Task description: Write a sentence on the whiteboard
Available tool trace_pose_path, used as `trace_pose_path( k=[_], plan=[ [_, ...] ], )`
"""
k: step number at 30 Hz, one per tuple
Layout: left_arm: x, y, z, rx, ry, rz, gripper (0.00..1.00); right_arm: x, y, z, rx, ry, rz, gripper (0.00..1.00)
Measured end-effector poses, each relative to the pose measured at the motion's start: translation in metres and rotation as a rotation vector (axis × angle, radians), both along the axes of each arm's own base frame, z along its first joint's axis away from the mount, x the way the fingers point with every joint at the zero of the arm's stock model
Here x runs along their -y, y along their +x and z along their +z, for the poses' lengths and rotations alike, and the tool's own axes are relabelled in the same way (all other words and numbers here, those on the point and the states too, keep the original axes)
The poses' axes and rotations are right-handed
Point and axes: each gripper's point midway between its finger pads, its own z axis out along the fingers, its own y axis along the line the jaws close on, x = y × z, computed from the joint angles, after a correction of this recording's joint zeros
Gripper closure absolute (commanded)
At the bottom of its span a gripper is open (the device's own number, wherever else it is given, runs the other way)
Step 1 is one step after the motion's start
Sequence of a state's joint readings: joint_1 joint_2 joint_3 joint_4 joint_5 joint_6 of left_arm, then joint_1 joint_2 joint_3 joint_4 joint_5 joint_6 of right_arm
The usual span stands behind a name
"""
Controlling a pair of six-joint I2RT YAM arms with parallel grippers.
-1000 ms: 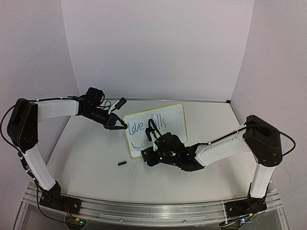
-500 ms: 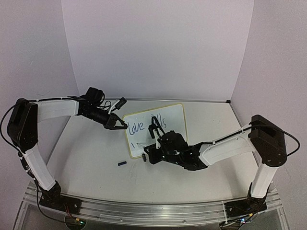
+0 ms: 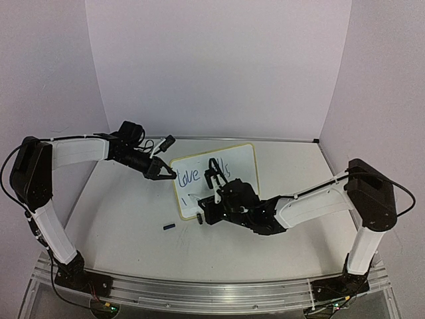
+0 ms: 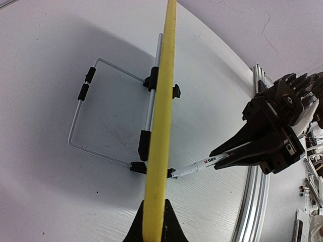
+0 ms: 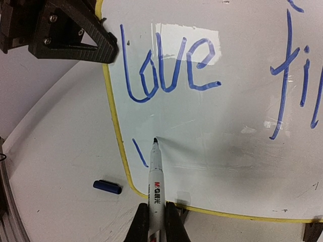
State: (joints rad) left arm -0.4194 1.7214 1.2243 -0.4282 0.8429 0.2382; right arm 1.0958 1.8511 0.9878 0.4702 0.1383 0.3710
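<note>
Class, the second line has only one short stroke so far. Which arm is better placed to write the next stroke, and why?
Right. The right gripper holds the marker, its tip at the whiteboard beside that stroke. The left gripper is clamped on the board's left rim, with no pen.

Pen cap [image 3: 169, 226] – dark blue, lying flat, left of worktop [image 3: 119, 219] centre, nearer the near edge | marker [image 5: 155, 176] – white barrel, black tip, printed label | aluminium rail [image 3: 212, 292] along near edge | worktop white
</note>
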Motion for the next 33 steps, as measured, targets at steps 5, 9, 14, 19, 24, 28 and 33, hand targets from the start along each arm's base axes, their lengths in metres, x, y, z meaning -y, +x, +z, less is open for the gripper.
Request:
trace_pose_path(
  k=[5, 9, 14, 19, 24, 28, 33],
  plan=[
    [0.0, 0.0, 0.0, 0.0, 0.0, 0.0, 1.0, 0.0, 0.0, -0.005, -0.004, -0.009, 0.001, 1.0],
    [0.0, 0.0, 0.0, 0.0, 0.0, 0.0, 1.0, 0.0, 0.0, -0.007, -0.008, -0.012, 0.001, 1.0],
    [0.0, 0.0, 0.0, 0.0, 0.0, 0.0, 1.0, -0.001, -0.002, -0.009, -0.018, -0.008, 0.007, 1.0],
    [0.0, 0.0, 0.0, 0.0, 0.0, 0.0, 1.0, 0.001, -0.006, -0.015, -0.037, -0.009, 0.011, 1.0],
    [0.0, 0.0, 0.0, 0.0, 0.0, 0.0, 1.0, -0.002, -0.017, -0.027, -0.064, -0.022, 0.029, 1.0],
    [0.0, 0.0, 0.0, 0.0, 0.0, 0.0, 1.0, -0.005, -0.025, -0.039, -0.085, -0.036, 0.046, 1.0],
    [0.0, 0.0, 0.0, 0.0, 0.0, 0.0, 1.0, -0.009, -0.034, -0.051, -0.106, -0.054, 0.071, 1.0]
  ],
)
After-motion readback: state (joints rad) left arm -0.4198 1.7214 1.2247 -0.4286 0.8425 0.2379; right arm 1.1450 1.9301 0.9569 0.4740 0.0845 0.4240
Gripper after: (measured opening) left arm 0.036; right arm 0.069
